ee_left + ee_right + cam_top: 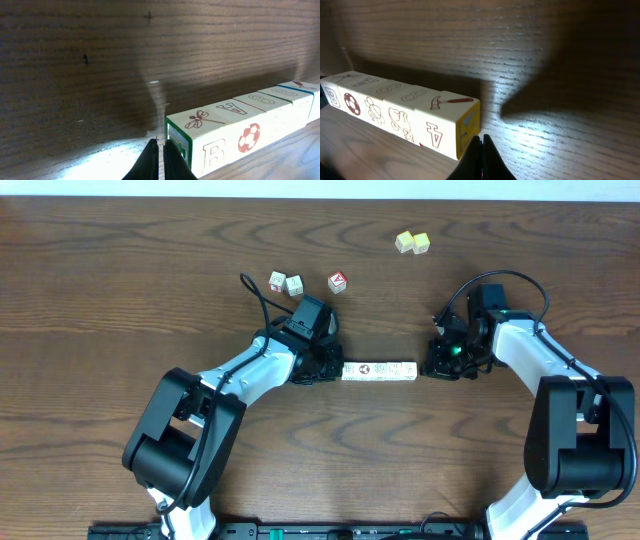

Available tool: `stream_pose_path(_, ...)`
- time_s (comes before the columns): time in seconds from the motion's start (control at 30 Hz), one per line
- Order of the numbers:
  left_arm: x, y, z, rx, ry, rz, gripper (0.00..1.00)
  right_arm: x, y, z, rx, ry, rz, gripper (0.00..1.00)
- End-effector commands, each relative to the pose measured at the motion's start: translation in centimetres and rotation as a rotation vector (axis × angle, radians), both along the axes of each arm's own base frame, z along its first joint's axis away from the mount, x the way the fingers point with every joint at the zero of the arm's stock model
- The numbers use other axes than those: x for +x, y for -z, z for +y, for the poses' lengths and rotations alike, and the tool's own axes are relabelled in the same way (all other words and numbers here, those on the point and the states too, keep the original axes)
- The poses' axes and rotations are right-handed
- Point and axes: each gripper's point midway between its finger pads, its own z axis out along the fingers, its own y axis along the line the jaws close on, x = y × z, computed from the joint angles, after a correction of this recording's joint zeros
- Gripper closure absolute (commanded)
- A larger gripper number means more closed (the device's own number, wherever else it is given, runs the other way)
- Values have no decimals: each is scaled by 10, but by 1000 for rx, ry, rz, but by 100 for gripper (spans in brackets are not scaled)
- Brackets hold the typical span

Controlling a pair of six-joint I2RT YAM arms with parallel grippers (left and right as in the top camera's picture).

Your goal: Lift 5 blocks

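Observation:
Several whitish picture blocks (379,370) form one straight row end to end at the table's middle. The left wrist view shows the row (235,132) with a dragonfly, a letter B and a red ball on its faces. In the right wrist view the row (395,110) shows a hammer and a 4. My left gripper (335,370) (162,146) is shut, its tips against the green-edged end face. My right gripper (426,368) (481,141) is shut too, tips against the yellow-edged end face. Nothing sits between either pair of fingers. I cannot tell whether the row is off the table.
Behind the left arm stand two more whitish cubes (285,283) and a cube with a red-and-white top (338,281). Two pale yellow cubes (412,243) sit at the back, right of centre. Both arms reach in from the front corners.

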Motion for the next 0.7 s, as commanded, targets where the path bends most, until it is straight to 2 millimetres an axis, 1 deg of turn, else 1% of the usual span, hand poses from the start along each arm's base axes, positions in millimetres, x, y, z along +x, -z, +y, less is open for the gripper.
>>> stream_pose_path(0.0, -2, 5, 2, 18, -5, 5, 93, -2, -3, 15, 20, -51, -20, 99)
stream_pose_path(0.17, -2, 5, 1, 18, -5, 6, 93, -3, -3, 20, 20, -67, -23, 99)
stream_pose_path(0.67, -5, 4, -2, -1, 4, 16, 93, -3, -3, 20, 21, -64, -25, 99)
